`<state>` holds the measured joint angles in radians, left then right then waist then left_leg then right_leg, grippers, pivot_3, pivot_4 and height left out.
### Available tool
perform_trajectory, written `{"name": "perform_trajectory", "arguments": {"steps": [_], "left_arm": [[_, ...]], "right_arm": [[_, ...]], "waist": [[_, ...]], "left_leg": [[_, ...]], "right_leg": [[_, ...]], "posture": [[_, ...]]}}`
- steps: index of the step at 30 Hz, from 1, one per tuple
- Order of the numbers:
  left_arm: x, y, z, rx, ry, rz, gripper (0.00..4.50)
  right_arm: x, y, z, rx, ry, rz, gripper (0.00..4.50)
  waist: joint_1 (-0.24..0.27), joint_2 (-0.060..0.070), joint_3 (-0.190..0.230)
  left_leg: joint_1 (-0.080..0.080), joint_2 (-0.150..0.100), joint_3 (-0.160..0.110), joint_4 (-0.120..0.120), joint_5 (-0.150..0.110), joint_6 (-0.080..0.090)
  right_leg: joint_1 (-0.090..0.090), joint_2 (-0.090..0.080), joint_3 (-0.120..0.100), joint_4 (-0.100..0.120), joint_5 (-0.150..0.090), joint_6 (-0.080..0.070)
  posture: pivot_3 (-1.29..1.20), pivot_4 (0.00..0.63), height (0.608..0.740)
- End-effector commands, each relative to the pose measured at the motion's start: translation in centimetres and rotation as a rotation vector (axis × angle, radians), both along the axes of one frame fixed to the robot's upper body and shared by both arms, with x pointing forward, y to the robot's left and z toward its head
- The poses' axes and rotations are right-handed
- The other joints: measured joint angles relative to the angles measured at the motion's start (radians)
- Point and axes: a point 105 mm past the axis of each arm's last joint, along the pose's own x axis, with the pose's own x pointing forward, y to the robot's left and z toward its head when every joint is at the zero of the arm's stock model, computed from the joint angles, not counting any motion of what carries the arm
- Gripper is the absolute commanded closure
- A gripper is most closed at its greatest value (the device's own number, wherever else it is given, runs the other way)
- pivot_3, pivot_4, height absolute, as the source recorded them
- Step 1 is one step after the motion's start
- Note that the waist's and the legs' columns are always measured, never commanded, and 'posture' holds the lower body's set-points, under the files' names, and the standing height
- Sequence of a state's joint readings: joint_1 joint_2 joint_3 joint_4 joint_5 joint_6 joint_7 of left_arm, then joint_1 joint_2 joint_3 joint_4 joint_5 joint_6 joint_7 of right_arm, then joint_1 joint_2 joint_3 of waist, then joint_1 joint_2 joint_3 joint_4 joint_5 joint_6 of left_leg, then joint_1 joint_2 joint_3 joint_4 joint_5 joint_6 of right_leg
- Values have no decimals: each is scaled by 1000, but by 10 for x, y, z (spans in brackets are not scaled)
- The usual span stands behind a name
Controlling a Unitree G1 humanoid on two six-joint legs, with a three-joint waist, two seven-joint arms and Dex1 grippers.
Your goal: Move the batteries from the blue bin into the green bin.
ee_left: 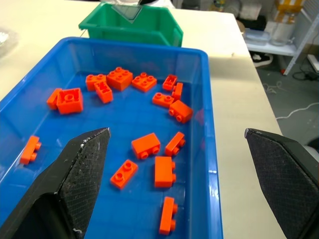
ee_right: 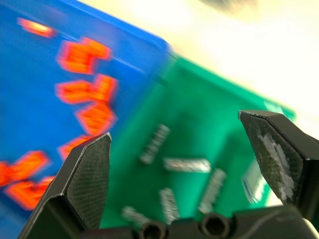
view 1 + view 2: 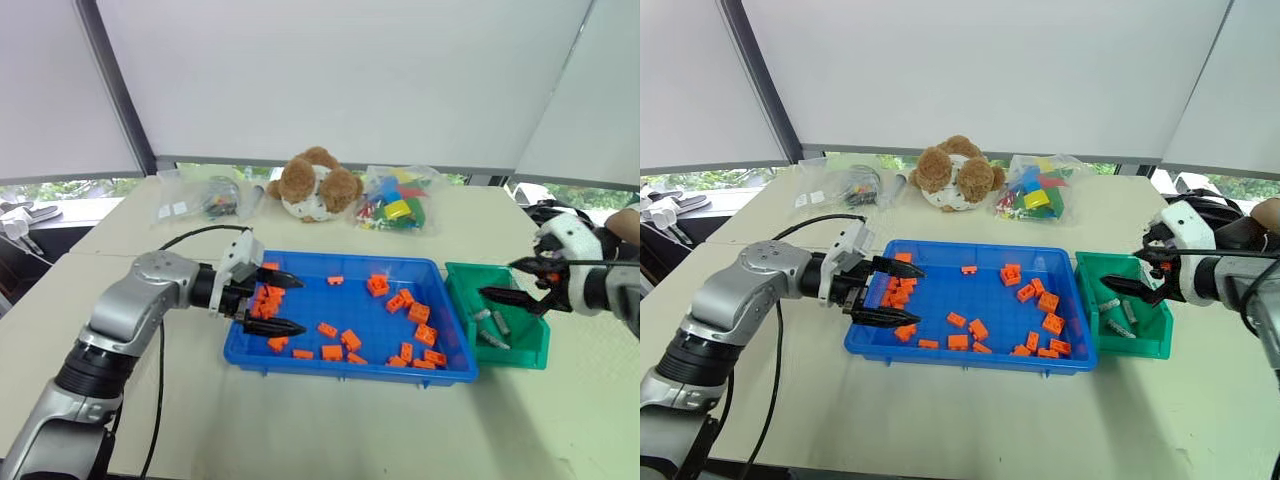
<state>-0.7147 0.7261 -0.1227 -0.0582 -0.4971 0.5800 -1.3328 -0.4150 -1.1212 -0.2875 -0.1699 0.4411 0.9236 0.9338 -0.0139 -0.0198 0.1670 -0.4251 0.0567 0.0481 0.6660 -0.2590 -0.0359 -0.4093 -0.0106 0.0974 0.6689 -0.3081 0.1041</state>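
Head views: your right gripper (image 3: 512,283) hangs with fingers apart over the small dark green plastic bin (image 3: 527,352), grey-silver cylinder batteries (image 3: 492,324) inside; lift clear | left wrist: left gripper (image 1: 177,149) fingers apart over the wide blue plastic tray (image 1: 214,164), orange toy bricks (image 1: 146,145) inside | right wrist: batteries lie loose below.

A big pale table (image 3: 330,430) stands by windows (image 3: 70,188) with white blinds (image 3: 340,80) pulled down over them.
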Motion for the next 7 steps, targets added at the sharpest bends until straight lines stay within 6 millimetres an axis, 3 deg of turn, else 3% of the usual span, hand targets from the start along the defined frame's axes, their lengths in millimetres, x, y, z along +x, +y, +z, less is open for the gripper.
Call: {"name": "perform_trajectory", "arguments": {"steps": [1,7], "left_arm": [[1,9,19,-25,-47,28,0],[3,18,25,-29,-50,67,0]], "right_arm": [[-27,26,26,-20,-52,197,39],[-42,41,28,-45,-44,270,39]], "waist": [[0,0,0],[0,0,0]], "left_leg": [[0,0,0,0,0,0],[1,0,0,1,0,0]], "right_leg": [[0,0,0,0,0,0],[1,0,-1,0,0,0]], "posture": [[0,150,740],[0,150,740]]}}
